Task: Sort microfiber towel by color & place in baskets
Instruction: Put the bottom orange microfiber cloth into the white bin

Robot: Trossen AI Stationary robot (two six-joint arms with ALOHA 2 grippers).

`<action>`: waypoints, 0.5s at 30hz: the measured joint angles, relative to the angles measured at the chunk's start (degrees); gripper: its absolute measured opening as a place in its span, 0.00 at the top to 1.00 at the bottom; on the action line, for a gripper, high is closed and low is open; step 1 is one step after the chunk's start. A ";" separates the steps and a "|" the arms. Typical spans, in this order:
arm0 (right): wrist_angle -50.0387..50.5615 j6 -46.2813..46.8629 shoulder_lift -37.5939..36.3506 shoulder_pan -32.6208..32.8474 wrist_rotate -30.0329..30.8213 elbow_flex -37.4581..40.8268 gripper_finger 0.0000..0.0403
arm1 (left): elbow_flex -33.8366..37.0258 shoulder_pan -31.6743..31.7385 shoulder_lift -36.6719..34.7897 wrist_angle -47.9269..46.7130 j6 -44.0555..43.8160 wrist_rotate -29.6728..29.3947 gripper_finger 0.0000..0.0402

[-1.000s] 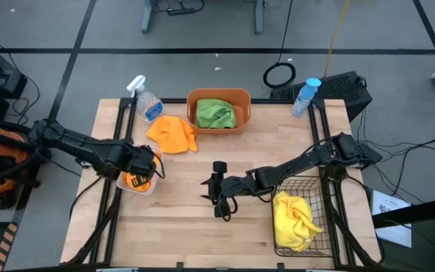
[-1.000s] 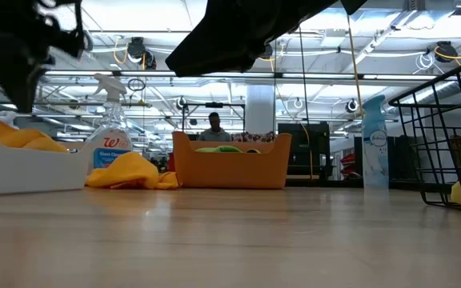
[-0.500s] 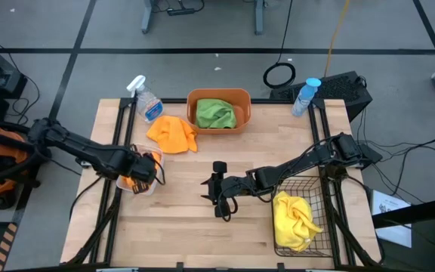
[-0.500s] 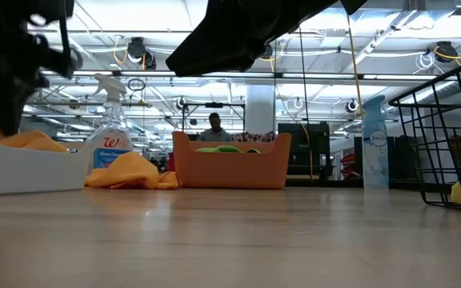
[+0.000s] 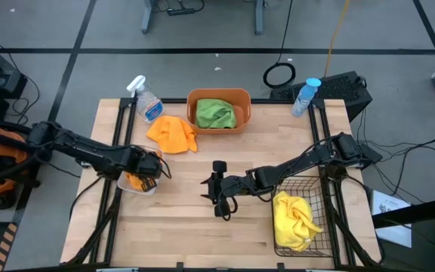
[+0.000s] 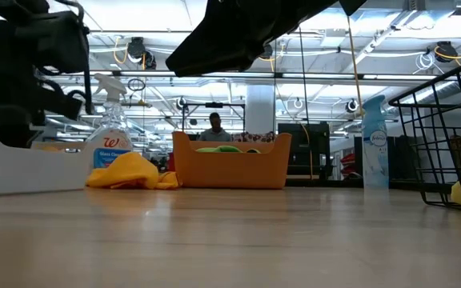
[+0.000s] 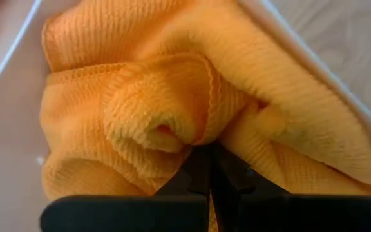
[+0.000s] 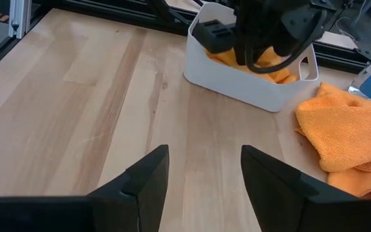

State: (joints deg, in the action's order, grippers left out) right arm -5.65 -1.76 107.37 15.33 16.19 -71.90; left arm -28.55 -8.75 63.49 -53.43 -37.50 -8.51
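Observation:
An orange towel (image 7: 140, 109) lies bunched inside the white bin (image 5: 146, 189) at the table's left. My left gripper (image 7: 209, 169) stands in the bin, pointing down, shut, its tips among the towel's folds. A second orange towel (image 5: 172, 134) lies flat on the table by the orange tub (image 5: 240, 97), which holds a green towel (image 5: 216, 113). The black wire basket (image 5: 317, 195) at the right holds a yellow towel (image 5: 297, 219). My right gripper (image 8: 205, 167) hangs open over the table's middle, nothing between its fingers. My left gripper presses its shut fingers (image 7: 198, 173) down from above into a hollow between two folds of the orange towel (image 7: 166, 138). The towel lies in a heap on the bin's floor, its folds bulging up around the fingertips. Nothing shows pinched between the fingers.
A clear spray bottle (image 5: 146, 98) stands at the far left and a blue one (image 5: 306, 96) at the far right. Bare wood lies along the table's near side and middle. A person sits far behind the table (image 6: 214, 126).
My left gripper has sunk straight down into the white bin. The orange towel, which stood heaped above the bin's rim, now sits lower, barely showing over the rim in the low view.

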 joint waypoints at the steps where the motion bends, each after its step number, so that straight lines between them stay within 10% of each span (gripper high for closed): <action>1: -0.06 0.00 0.00 0.00 0.00 0.00 0.54 | 0.23 0.42 0.39 0.76 0.44 0.04 0.99; 15: 0.33 -0.44 0.00 0.02 -0.02 0.00 0.54 | -13.12 2.36 1.22 -11.47 0.32 2.20 0.97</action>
State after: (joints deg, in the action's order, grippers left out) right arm -5.32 -2.20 107.37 15.35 16.17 -71.90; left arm -41.67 -6.39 64.71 -64.90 -37.19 -6.32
